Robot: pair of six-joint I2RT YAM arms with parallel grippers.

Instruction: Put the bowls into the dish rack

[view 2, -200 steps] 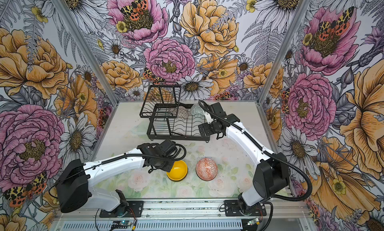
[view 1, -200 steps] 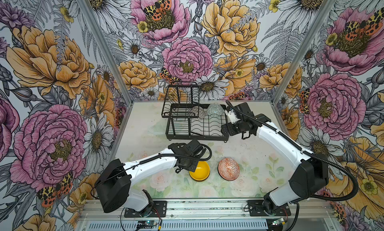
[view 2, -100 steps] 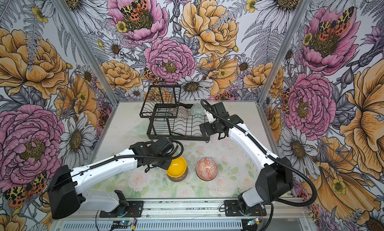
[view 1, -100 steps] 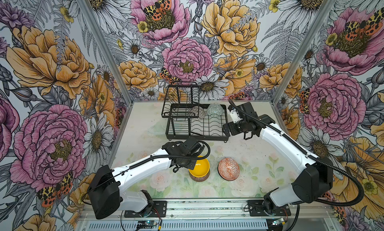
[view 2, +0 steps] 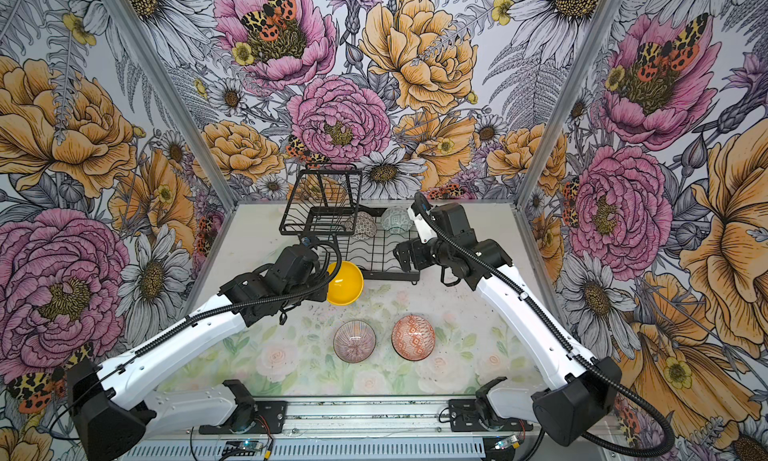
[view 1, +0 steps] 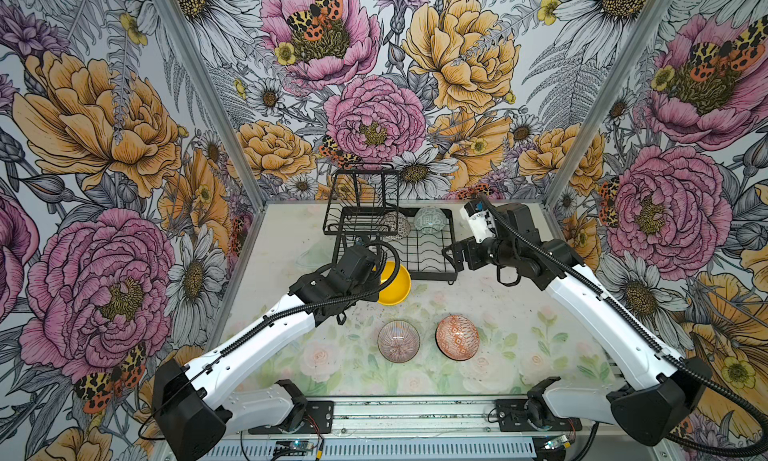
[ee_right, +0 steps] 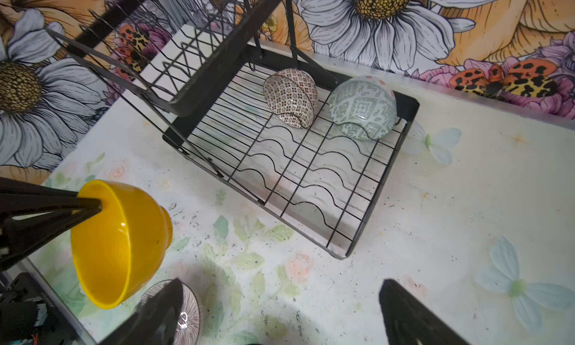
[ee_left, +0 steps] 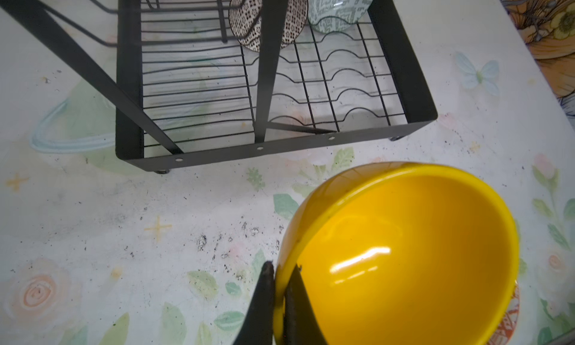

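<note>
Flowery wallpaper all round, with a pastel table point(view 1: 519, 313) filling the lower middle. The dish rack point(view 1: 434, 276) sat upper centre in both top views. The right gripper point(ee_right: 281, 284) hung spread wide and empty by the rack's right end, probably waiting. The left gripper point(ee_left: 281, 268) pinched the yellow bowl point(view 1: 395, 286) by its rim just in front of the rack, tilted, I'd guess for slotting it in on edge. I counted five bowls. Two stood propped in the rack's far slots, the black-white bowl point(view 1: 397, 225) and the green bowl point(view 1: 430, 220). One was held. The pink bowl point(view 1: 398, 341) and orange bowl point(view 1: 457, 337) sat loose lower centre.

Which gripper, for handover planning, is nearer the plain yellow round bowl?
Left. Left gripper is shut on the rim of the yellow bowl; right gripper hangs open, apart, beside the black wire rack.
</note>
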